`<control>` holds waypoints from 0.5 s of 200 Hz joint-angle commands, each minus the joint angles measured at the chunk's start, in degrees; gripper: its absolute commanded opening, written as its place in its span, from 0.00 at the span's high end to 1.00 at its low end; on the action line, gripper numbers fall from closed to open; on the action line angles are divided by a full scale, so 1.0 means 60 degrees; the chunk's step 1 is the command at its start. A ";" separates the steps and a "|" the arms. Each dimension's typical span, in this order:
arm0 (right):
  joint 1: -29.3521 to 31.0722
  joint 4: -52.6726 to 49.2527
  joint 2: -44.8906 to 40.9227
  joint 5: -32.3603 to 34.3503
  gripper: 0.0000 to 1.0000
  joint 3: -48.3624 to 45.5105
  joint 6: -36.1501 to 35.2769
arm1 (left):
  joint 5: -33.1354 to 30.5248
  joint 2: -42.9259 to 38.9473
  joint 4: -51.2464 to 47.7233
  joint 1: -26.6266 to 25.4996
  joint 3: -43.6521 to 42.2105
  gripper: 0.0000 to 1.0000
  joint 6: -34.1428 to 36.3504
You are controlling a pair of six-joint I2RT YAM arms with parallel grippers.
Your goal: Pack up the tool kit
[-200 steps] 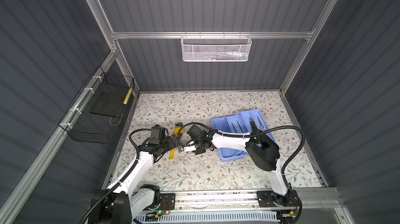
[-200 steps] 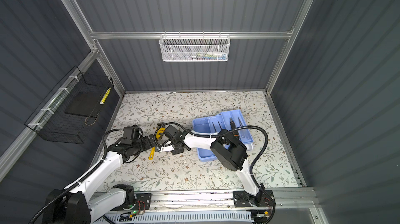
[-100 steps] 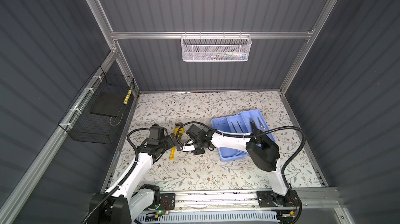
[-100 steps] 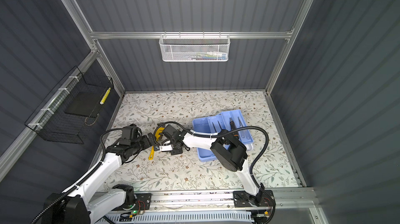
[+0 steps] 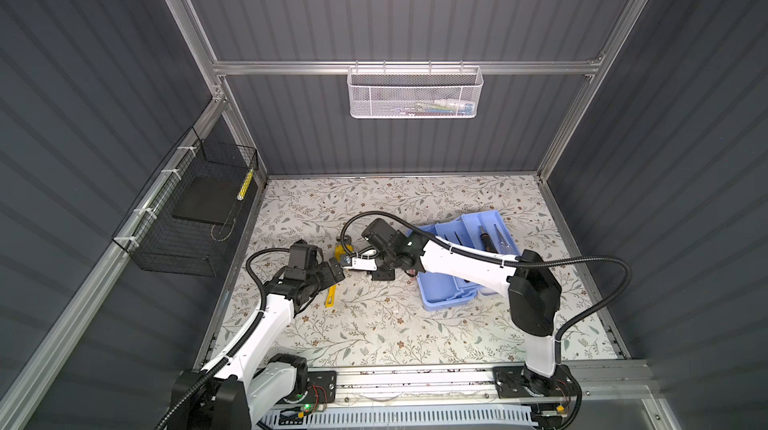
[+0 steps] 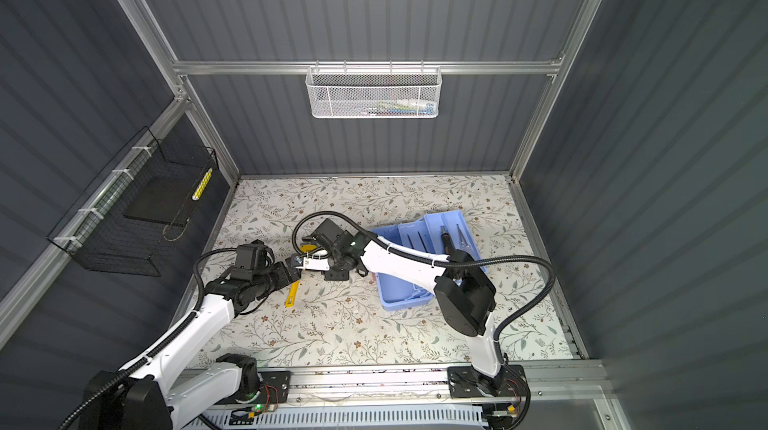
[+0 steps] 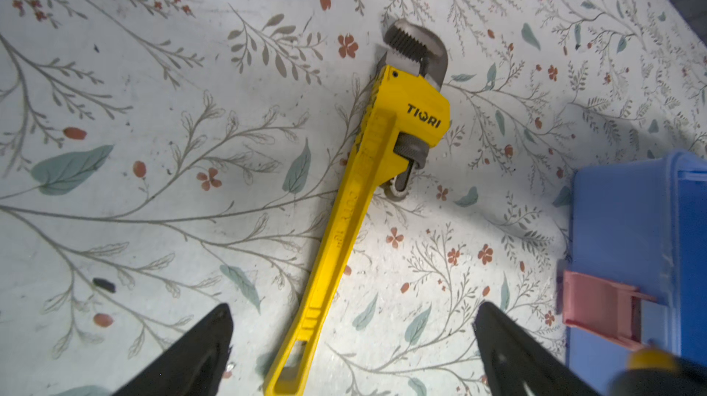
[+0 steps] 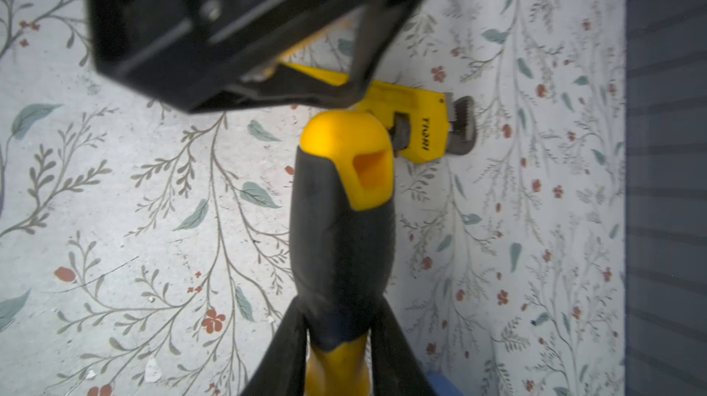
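The tool kit's light blue base [image 5: 440,297] and tray [image 5: 492,222] sit right of centre on the floral table; its pink latch [image 7: 600,308] shows in the left wrist view. A yellow pipe wrench [image 5: 331,297] [image 7: 367,168] lies flat to its left. My left gripper [image 5: 332,272] [image 7: 354,310] hangs open over the wrench's handle end, not touching it. My right gripper [image 5: 353,262] [image 8: 339,310] is shut on a black-and-yellow screwdriver handle [image 8: 340,222], held out level, its butt close to the left gripper. Other slim tools [image 6: 446,237] lie in the tray.
A white mesh basket [image 5: 414,93] hangs on the back wall. A black wire basket [image 5: 187,220] hangs on the left wall. The arms' base rail [image 5: 415,378] runs along the table's front edge. Grey walls close in three sides.
My right gripper has lifted the screwdriver, close beside the left gripper. The left gripper has stayed open and shifted only slightly over the wrench.
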 commanded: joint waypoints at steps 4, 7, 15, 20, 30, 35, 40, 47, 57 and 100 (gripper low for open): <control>-0.0098 -0.0292 -0.0267 0.0299 0.92 0.0149 0.0325 | 0.0120 -0.0256 -0.0352 -0.0034 -0.0072 0.00 0.0095; -0.0109 -0.0319 -0.0276 0.0336 0.92 0.0149 0.0336 | 0.0118 -0.0274 -0.0364 -0.0033 -0.0079 0.00 0.0099; -0.0149 -0.0397 -0.0340 0.0424 0.92 0.0149 0.0401 | 0.0130 -0.0297 -0.0352 -0.0044 -0.0077 0.00 0.0104; -0.0181 -0.0449 -0.0392 0.0452 0.92 0.0149 0.0459 | 0.0139 -0.0311 -0.0343 -0.0045 -0.0076 0.00 0.0100; -0.0253 -0.0542 -0.0531 0.0434 0.92 0.0150 0.0601 | 0.0145 -0.0313 -0.0345 -0.0042 -0.0076 0.00 0.0115; -0.0293 -0.0569 -0.0623 0.0412 0.92 0.0124 0.0677 | 0.0144 -0.0322 -0.0336 -0.0032 -0.0073 0.00 0.0116; -0.0337 -0.0595 -0.0743 0.0378 0.92 0.0095 0.0742 | 0.0159 -0.0307 -0.0336 -0.0044 -0.0081 0.00 0.0118; -0.0387 -0.0617 -0.0866 0.0368 0.92 0.0056 0.0852 | 0.0174 -0.0308 -0.0315 -0.0045 -0.0075 0.00 0.0119; -0.0469 -0.0679 -0.1084 0.0391 0.92 0.0011 0.0989 | 0.0227 -0.0306 -0.0272 -0.0045 -0.0073 0.00 0.0157; -0.0847 -0.1246 -0.1860 0.0844 0.92 0.0061 0.1673 | 0.0534 -0.0271 0.0004 -0.0045 -0.0170 0.00 0.0137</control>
